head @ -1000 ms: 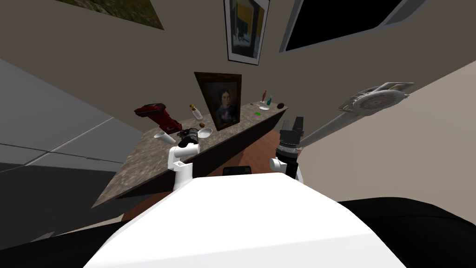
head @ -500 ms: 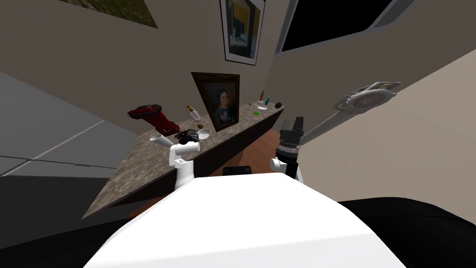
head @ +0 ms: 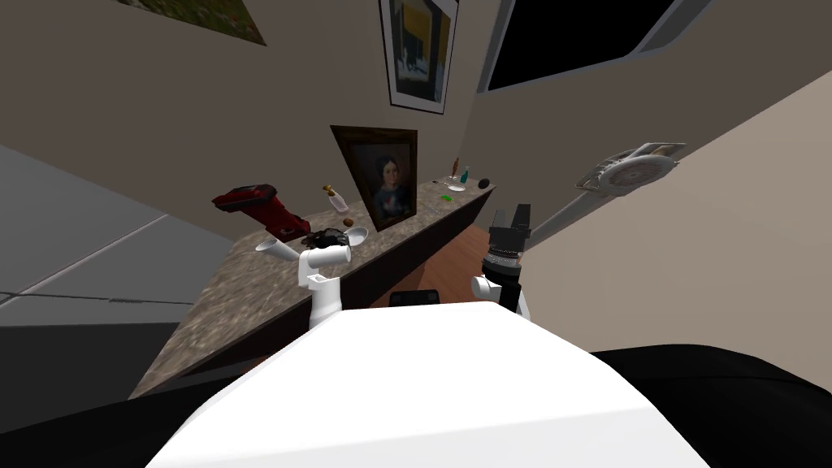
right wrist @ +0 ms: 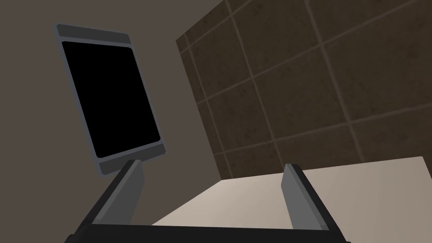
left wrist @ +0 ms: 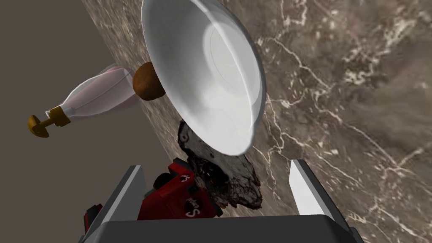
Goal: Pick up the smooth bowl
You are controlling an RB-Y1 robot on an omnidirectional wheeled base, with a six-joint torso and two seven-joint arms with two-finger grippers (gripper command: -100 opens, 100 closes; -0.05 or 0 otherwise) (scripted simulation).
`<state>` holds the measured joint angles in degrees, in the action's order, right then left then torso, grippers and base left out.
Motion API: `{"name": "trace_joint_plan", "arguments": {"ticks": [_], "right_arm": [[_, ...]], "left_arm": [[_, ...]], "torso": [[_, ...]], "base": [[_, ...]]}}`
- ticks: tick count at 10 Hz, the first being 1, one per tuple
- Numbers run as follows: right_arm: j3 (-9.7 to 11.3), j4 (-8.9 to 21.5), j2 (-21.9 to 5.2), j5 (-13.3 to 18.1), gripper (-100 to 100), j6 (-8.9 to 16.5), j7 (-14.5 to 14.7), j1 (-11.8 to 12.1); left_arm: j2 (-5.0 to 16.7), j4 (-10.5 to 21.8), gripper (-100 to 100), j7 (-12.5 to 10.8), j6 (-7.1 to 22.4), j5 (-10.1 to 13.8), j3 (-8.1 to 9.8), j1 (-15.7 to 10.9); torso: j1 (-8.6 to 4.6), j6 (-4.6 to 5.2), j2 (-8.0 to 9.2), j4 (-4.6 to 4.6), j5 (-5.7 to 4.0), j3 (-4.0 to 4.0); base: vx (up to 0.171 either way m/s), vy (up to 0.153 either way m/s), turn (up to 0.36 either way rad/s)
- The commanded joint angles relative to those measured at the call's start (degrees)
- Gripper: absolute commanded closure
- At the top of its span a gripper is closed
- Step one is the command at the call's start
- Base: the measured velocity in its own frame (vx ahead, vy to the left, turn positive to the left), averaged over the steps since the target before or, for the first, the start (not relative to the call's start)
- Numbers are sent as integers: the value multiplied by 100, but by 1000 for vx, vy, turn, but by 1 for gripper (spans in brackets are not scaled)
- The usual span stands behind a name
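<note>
Edged left tool nearer across table, blades spread; smooth bowl just beyond, so reach farther before closing. Right tool spread, idle.

Items counted ahead of the left gripper: one white bowl, one brown ball, one stoppered bottle, one red object, one dark lump. Beside the gripper: one further white vessel.
</note>
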<state>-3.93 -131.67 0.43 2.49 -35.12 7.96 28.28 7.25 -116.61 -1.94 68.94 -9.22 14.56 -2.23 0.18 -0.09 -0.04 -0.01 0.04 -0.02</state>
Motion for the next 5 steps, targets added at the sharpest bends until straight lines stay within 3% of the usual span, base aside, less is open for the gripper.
{"name": "trace_joint_plan", "arguments": {"ticks": [1,5], "right_arm": [[0,0,0,0,0,0,0,0],[0,0,0,0,0,0,0,0]], "left_arm": [[-25,49,-100,-103,286,57,41,-105],[-78,150,-100,-282,870,144,99,-270]], "torso": [[0,0,0,0,0,0],[0,0,0,0,0,0]], "base": [[22,37,-59],[18,35,-51]]}}
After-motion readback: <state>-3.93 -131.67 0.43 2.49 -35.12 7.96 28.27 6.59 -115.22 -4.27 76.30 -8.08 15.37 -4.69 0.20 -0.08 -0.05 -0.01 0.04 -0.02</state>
